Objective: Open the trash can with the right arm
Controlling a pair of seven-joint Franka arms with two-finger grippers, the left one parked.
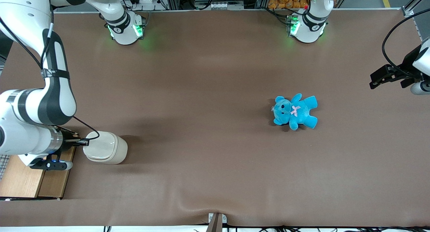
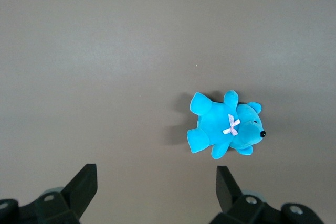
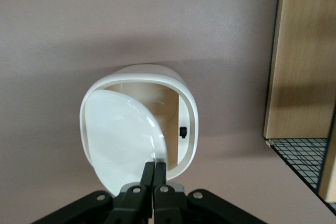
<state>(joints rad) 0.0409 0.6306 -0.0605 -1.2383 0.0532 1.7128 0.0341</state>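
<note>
The cream-white trash can (image 1: pixel 106 148) stands on the brown table toward the working arm's end. My right gripper (image 1: pixel 84 142) is at the can's top edge, on the side facing the wooden box. In the right wrist view the gripper (image 3: pixel 155 165) is shut, with its black fingertips (image 3: pixel 149 167) pressed together against the edge of the lid (image 3: pixel 118 132). The lid is tilted up out of the can (image 3: pixel 140 72), which leaves a gap. Through the gap I see the cream inner wall and a small black catch (image 3: pixel 183 132).
A light-wood box (image 1: pixel 28 178) with wire mesh (image 3: pixel 307 161) lies under the right arm's wrist, close beside the can. A blue teddy bear (image 1: pixel 295 111) lies toward the parked arm's end of the table; it also shows in the left wrist view (image 2: pixel 223 127).
</note>
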